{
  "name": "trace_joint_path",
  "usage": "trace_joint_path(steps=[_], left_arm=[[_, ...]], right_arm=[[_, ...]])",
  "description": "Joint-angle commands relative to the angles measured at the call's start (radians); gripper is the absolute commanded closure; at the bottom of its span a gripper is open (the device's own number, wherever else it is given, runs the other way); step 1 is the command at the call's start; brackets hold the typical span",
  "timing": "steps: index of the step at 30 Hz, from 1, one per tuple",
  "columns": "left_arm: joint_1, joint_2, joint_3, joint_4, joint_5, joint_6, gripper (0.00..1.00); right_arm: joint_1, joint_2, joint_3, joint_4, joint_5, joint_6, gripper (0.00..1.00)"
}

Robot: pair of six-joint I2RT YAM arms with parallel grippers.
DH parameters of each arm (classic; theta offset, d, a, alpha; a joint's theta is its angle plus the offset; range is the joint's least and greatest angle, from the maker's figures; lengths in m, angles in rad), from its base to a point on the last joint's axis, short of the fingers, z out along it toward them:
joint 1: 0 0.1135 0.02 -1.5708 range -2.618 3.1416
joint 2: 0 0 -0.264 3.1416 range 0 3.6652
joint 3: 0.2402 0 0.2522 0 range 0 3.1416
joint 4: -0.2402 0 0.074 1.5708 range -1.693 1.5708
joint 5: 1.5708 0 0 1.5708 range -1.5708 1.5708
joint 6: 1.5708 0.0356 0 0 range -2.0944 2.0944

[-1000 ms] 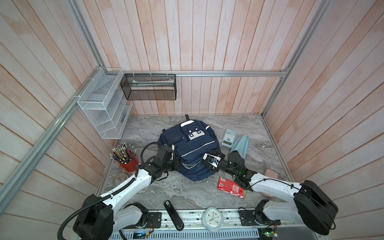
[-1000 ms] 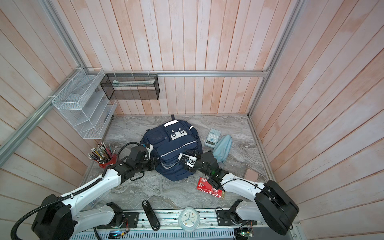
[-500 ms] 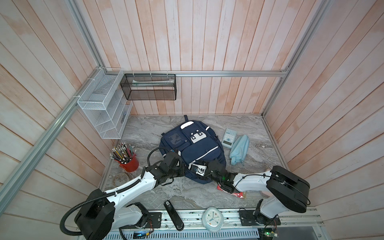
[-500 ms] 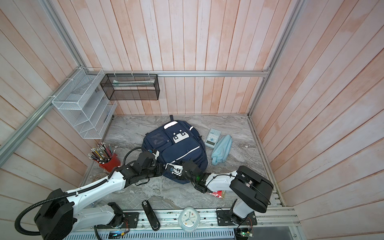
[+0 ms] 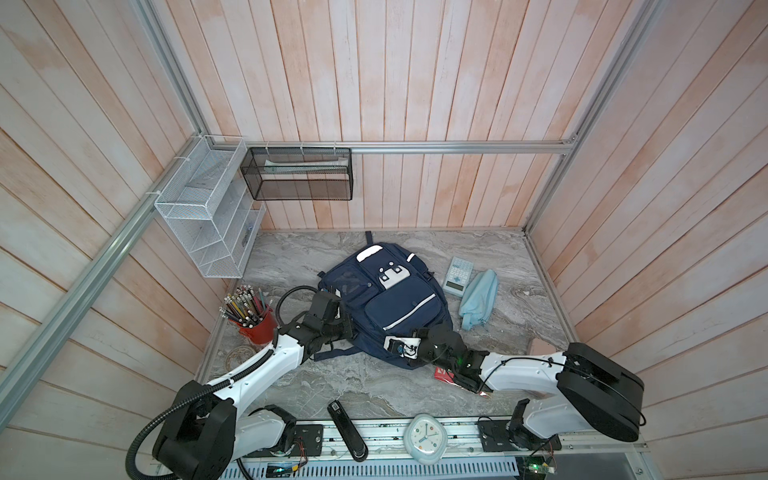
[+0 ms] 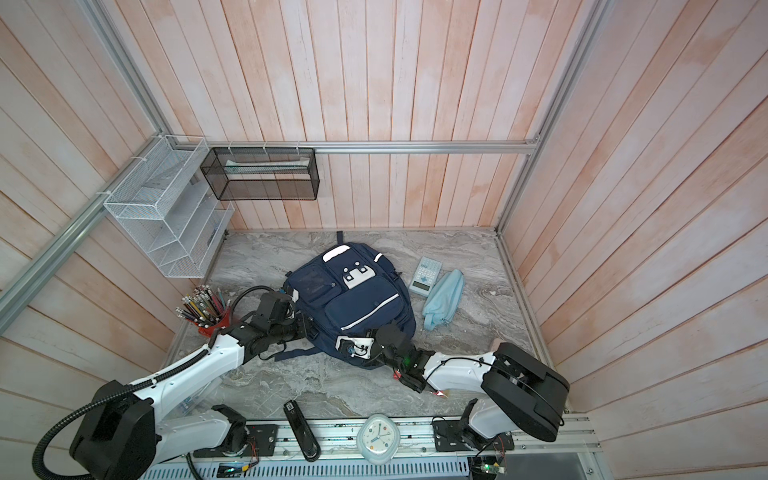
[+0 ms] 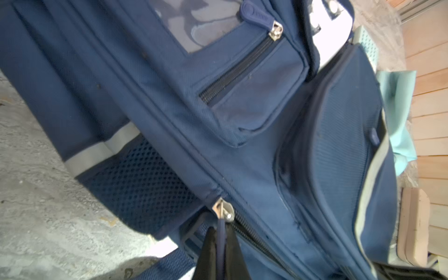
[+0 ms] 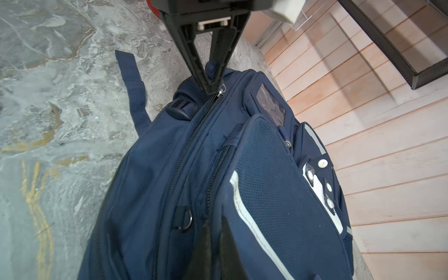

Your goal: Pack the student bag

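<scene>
Right gripper (image 8: 214,226) has swung left and clamped onto the large navy-blue fabric student bag (image 5: 401,305) beside its main zip (image 8: 194,145); left gripper (image 7: 221,240) grips that zip's navy pull tab (image 8: 211,68). Bag lies mid grey marble tabletop (image 5: 365,386).

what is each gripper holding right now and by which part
The left gripper pinches the student bag by its main zipper pull. The right gripper seems shut on the bag's fabric beside that same zipper.
</scene>
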Motion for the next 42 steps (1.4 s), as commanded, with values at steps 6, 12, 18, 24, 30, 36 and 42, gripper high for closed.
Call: trace_joint_path(steps=[6, 12, 18, 24, 30, 36, 42], left_arm=[[0.016, 0.016, 0.074, 0.038, -0.052, 0.052, 0.81], [-0.089, -0.07, 0.159, -0.062, -0.102, 0.037, 0.31], [-0.308, 0.046, 0.339, -0.09, -0.13, 0.219, 0.1], [-0.445, 0.333, 0.48, -0.067, -0.11, 0.412, 0.11], [-0.488, 0.571, 0.616, -0.152, -0.241, 0.506, 0.25], [-0.488, 0.659, 0.664, -0.167, -0.363, 0.533, 0.29], [-0.488, 0.66, 0.689, -0.144, -0.329, 0.492, 1.0]], right_arm=[[-0.016, -0.052, 0.009, 0.001, -0.07, 0.057, 0.68], [-0.017, -0.206, -0.007, 0.003, 0.147, 0.313, 0.02], [-0.163, -0.401, 0.008, -0.18, 0.4, 0.728, 0.02], [-0.569, -0.451, 0.112, -0.514, 0.188, 1.061, 0.04], [-0.781, -0.438, 0.133, -0.56, 0.052, 1.055, 0.04], [-0.888, -0.42, 0.084, -0.478, -0.01, 1.069, 0.04], [-0.919, -0.194, 0.111, -0.421, 0.039, 1.129, 0.1]])
